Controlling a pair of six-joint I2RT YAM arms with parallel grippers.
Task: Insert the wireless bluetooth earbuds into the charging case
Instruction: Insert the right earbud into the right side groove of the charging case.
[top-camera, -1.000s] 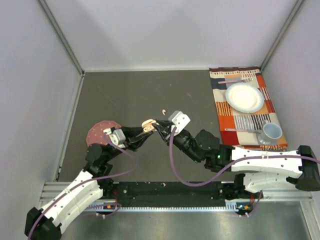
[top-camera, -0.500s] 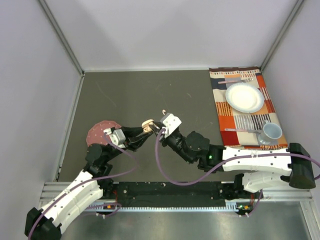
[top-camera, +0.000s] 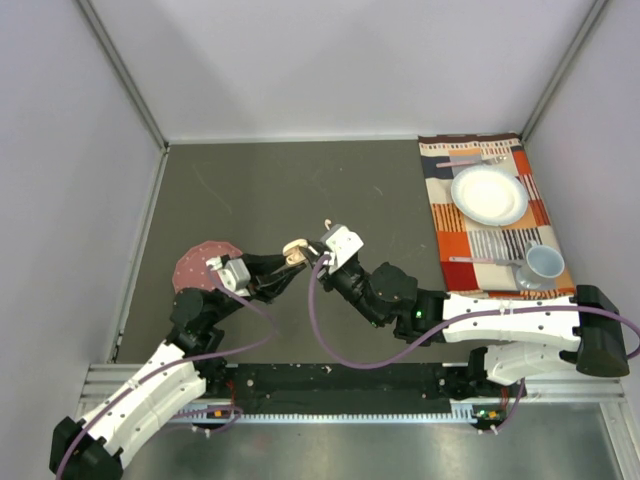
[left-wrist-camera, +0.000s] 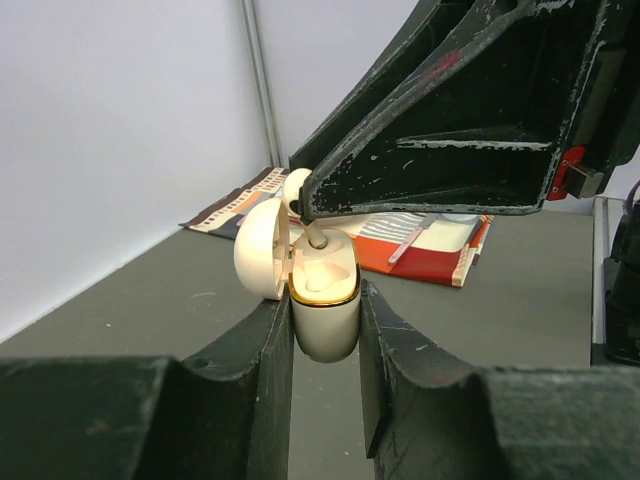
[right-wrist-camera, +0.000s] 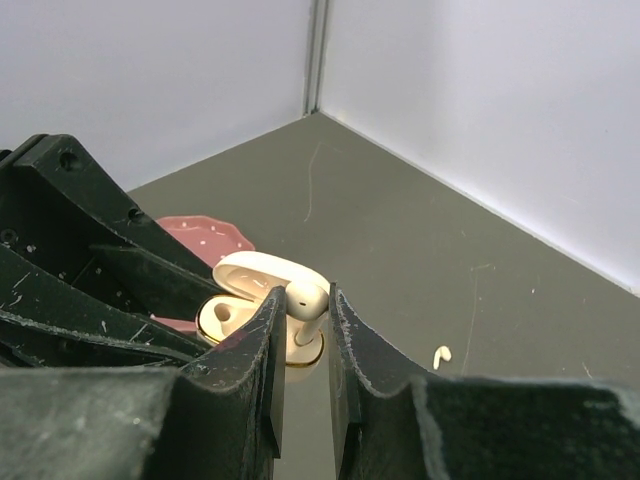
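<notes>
My left gripper (left-wrist-camera: 325, 312) is shut on the body of a cream charging case (left-wrist-camera: 325, 300) with a gold rim, its lid (left-wrist-camera: 262, 250) hinged open to the left. My right gripper (right-wrist-camera: 304, 300) is shut on the head of a pale earbud (right-wrist-camera: 306, 296), whose stem points down into the case's (right-wrist-camera: 235, 315) right socket. In the top view the two grippers meet tip to tip over the table, left gripper (top-camera: 291, 258) and right gripper (top-camera: 316, 256), with the case (top-camera: 295, 246) between them. Another earbud (right-wrist-camera: 441, 354) lies loose on the table (top-camera: 327, 222).
A pink speckled dish (top-camera: 200, 262) sits under the left arm. At the right, a striped placemat (top-camera: 455, 225) carries a white plate (top-camera: 489, 194), a mug (top-camera: 543, 263) and cutlery (top-camera: 470, 160). Walls close in the table on three sides.
The right arm has moved slightly left, keeping its earbud at the open case. The left arm and the case have stayed in place.
</notes>
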